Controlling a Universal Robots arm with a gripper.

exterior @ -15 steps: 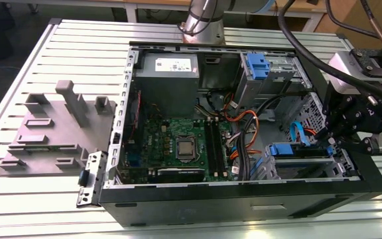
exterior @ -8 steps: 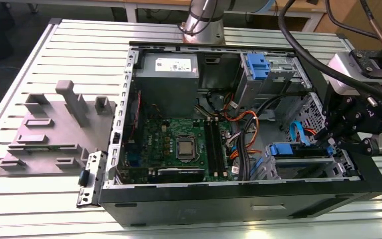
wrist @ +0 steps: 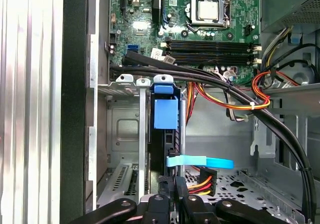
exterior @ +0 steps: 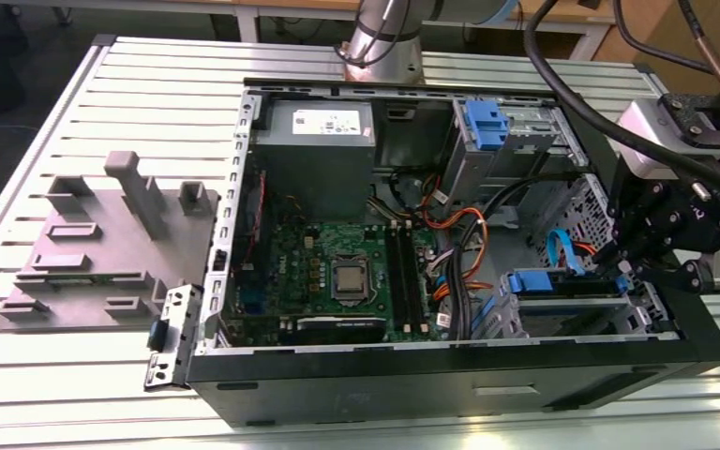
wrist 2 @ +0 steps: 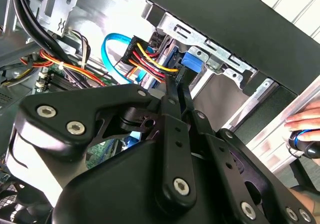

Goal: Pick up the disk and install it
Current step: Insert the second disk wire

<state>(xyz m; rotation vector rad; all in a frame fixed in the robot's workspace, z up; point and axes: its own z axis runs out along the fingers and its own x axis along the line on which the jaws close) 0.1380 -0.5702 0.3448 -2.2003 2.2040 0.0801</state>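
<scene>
Hidden: the disk (wrist: 165,115) shows only as a blue plastic rail end over a dark narrow edge. Its silver body and label can't be seen. It stands on edge in the drive cage (exterior: 573,314), at 4 o'clock of the open computer case (exterior: 460,375) in the exterior view. That view shows just its blue end (exterior: 538,281) and dark edge.

Gripper (wrist 2: 177,84) reaches into the case from 3 o'clock, with its tip right at the disk's other end, away from the blue one, and next to a power connector (wrist: 202,179) with red, yellow and black wires. Can't tell how far the claw is open, or whether it has hold of anything, because the linkage and cables cover the tip.

A flat blue cable (wrist: 200,161) crosses just beside the disk's edge.

Case contents:
- grey power supply (exterior: 316,141) at 11 o'clock
- motherboard (exterior: 335,272) at centre-left
- second bay at 1 o'clock with a blue bracket (exterior: 483,122)

Outside the case, at 9 o'clock, a grey fixture block (exterior: 97,253) sits on the slatted table (exterior: 35,394).

In the second wrist view a person's hand (wrist 2: 305,119) is cut off at the frame edge, and what it rests on is unclear.
</scene>
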